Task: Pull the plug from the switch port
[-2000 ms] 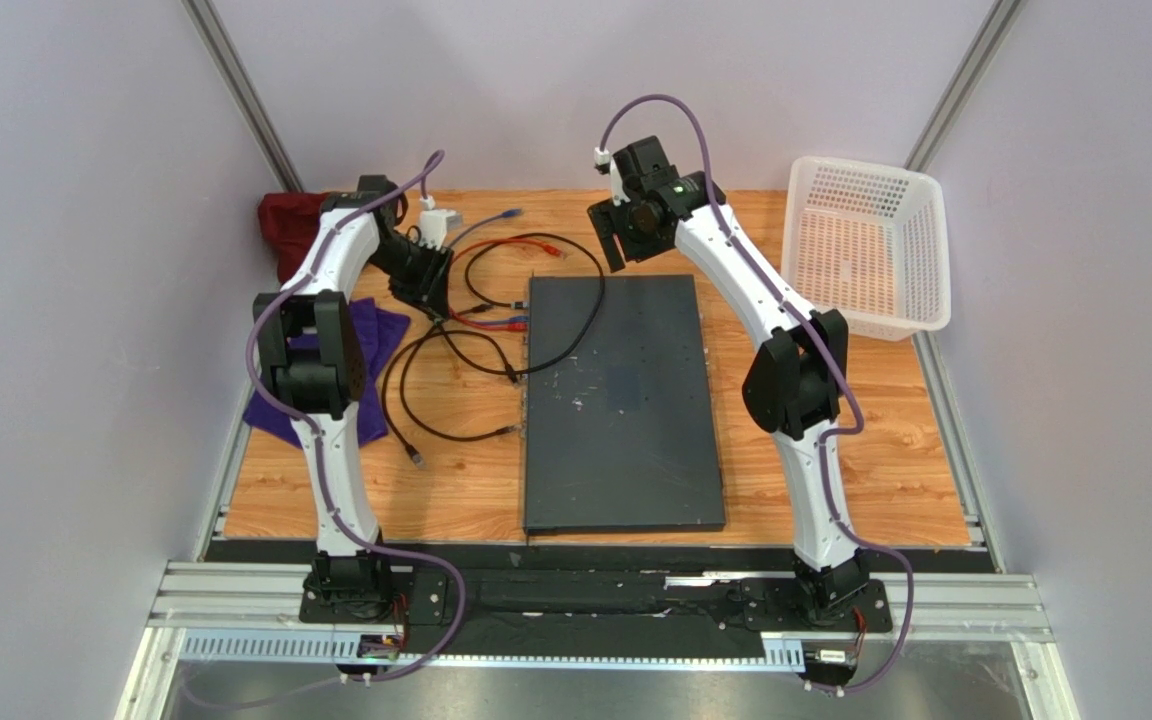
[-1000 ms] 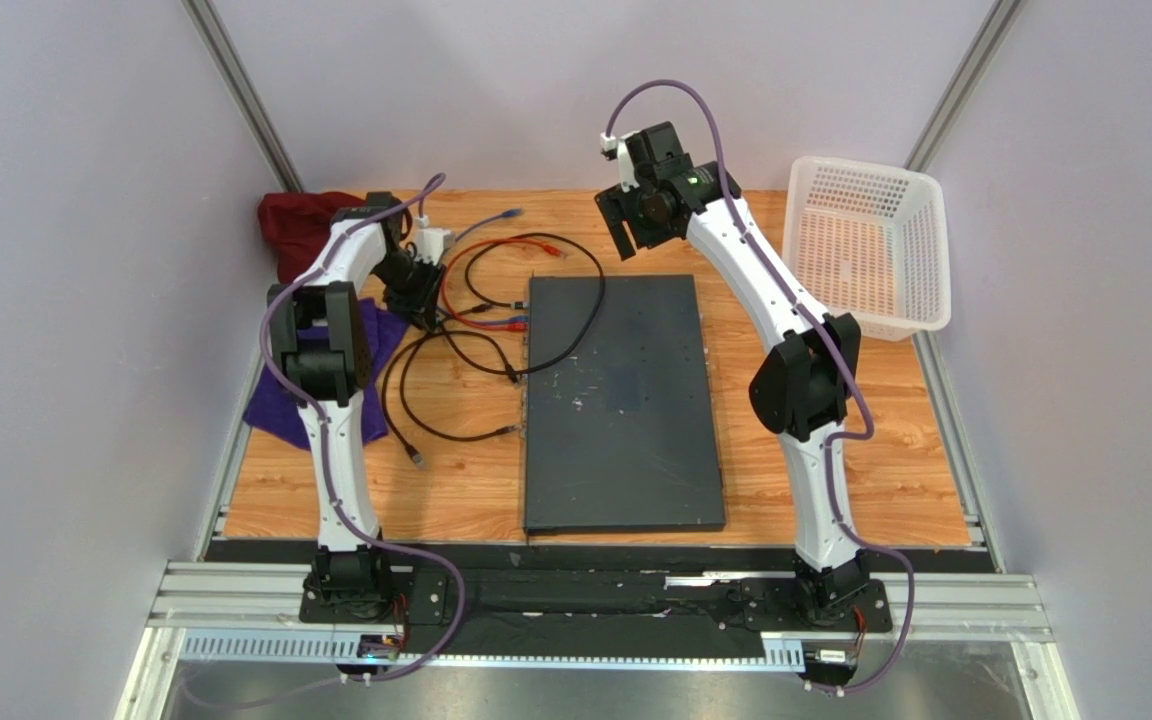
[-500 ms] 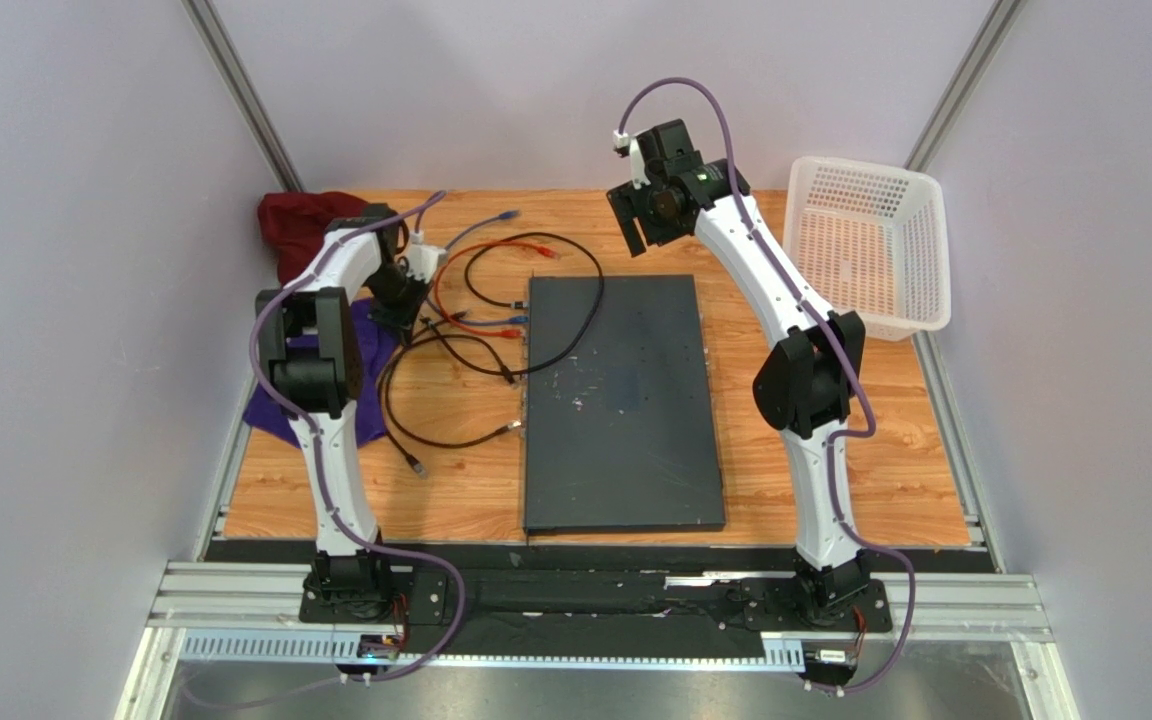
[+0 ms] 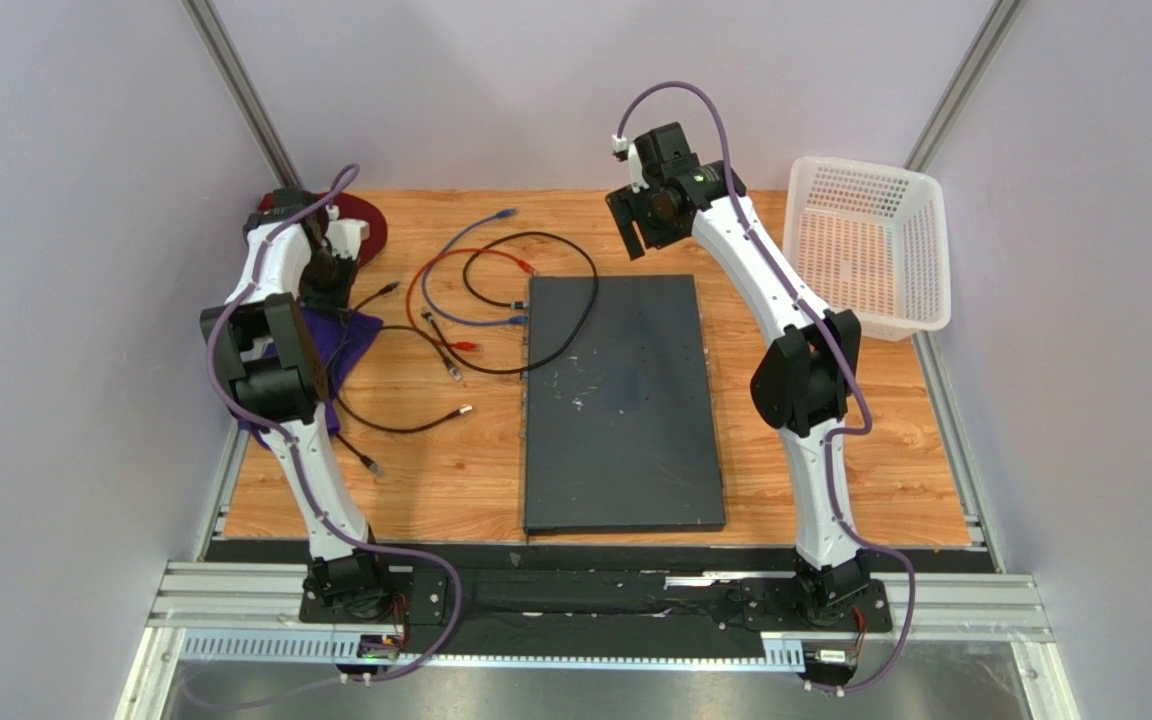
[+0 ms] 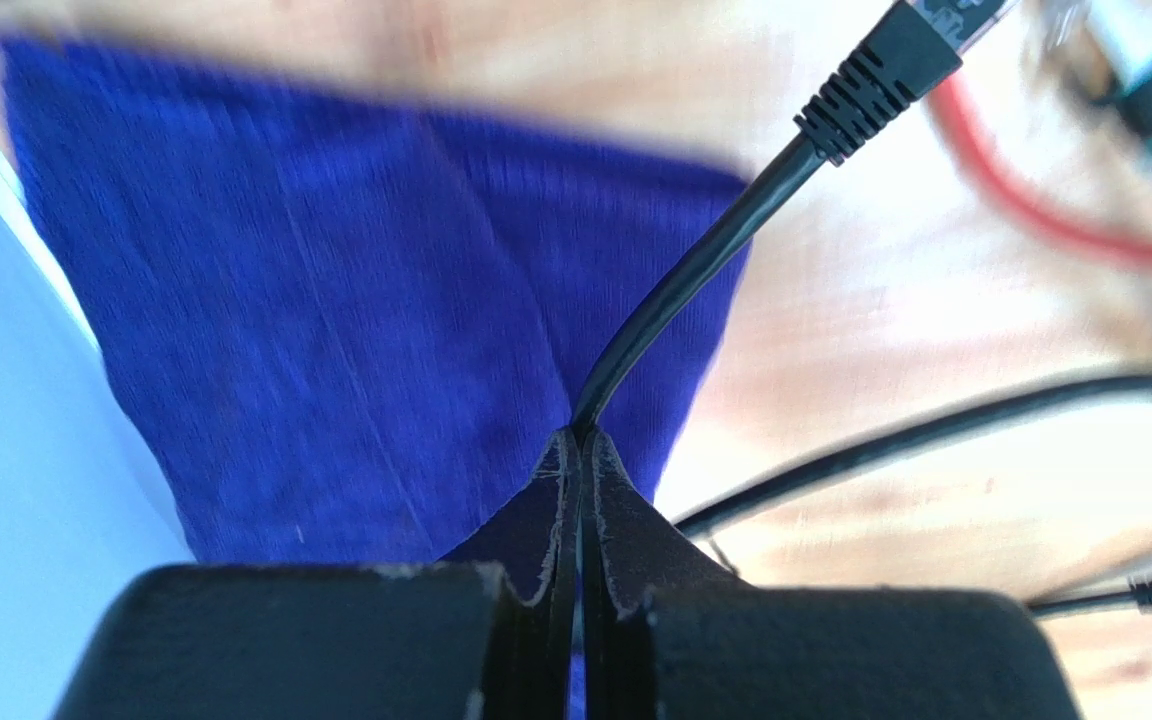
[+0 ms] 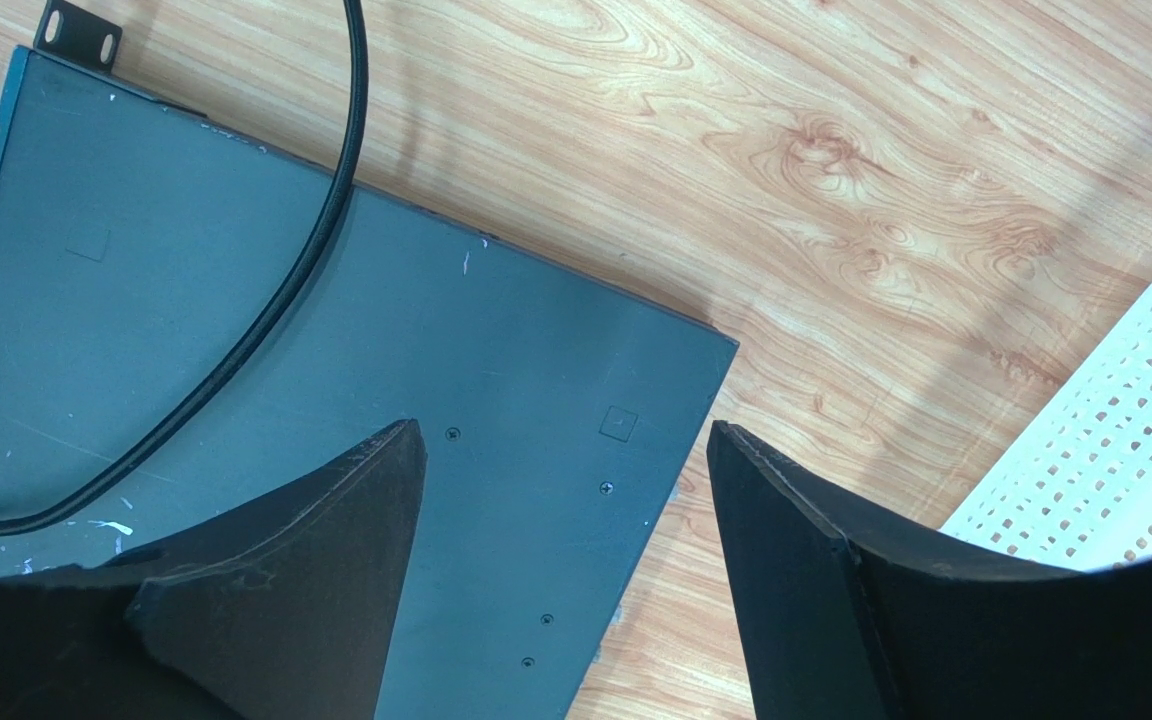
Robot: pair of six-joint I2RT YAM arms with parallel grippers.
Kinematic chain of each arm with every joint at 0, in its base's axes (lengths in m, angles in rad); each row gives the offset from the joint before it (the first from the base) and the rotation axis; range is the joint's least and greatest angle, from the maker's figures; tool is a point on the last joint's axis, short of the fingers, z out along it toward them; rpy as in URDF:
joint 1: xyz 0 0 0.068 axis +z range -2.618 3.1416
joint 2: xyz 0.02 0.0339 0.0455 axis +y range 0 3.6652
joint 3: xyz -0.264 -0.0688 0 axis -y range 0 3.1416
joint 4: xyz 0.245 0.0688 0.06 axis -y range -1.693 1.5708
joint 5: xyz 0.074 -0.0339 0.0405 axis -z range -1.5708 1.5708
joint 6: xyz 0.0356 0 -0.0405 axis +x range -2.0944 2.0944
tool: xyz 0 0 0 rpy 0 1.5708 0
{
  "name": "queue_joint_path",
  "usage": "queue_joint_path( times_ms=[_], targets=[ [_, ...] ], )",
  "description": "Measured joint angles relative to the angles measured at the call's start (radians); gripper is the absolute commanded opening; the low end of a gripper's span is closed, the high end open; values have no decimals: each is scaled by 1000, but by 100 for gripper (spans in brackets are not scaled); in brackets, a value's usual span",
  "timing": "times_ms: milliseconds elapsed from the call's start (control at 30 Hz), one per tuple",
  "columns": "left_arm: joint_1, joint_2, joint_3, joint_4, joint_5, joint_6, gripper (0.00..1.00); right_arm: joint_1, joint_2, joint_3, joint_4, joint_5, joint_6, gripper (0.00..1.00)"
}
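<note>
Left pincer (image 5: 579, 444) is clenched on a black cable (image 5: 687, 278), its plug (image 5: 875, 75) free in the air just past a blue cloth (image 5: 312, 300). Right pincer (image 6: 567, 435) hangs released over a far corner of the switch (image 4: 623, 405), which lies flat mid-bench (image 4: 868, 450).

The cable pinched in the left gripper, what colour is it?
Black; the cable shows best in the left wrist view.

Both arms (image 4: 748, 263) white w/ blk joints & purple cables (image 4: 669, 86), R hand (image 6: 564, 435) blk wedge fingers (image 6: 823, 600)
</note>
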Motion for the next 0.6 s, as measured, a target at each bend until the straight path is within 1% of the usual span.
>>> queue_joint_path(
  times_ms=[100,167,200,233,267,300,367,400,500,600],
  targets=[
    [-10,43,48,19,3,-19,3,0,0,0,-1,0,0,74],
    [-12,69,57,26,13,-21,9,0,0,0,-1,1,0,74],
    [-12,78,58,24,23,-22,13,0,0,0,-1,1,0,74],
    [-12,84,58,22,42,-24,23,0,0,0,-1,1,0,74],
    [-12,86,58,18,65,-28,27,0,0,0,-1,2,-1,74],
    [-12,86,60,12,92,-32,35,0,0,0,-1,2,-1,74],
    [-12,83,80,3,142,-50,41,0,0,0,-1,2,-1,74],
    [-13,79,94,0,162,-64,46,0,0,0,-1,2,-1,74],
    [-22,56,137,-3,175,-96,52,0,1,0,-1,3,-2,75],
    [-37,19,181,-4,173,-117,53,0,1,-3,0,6,-5,79]
  ],
)
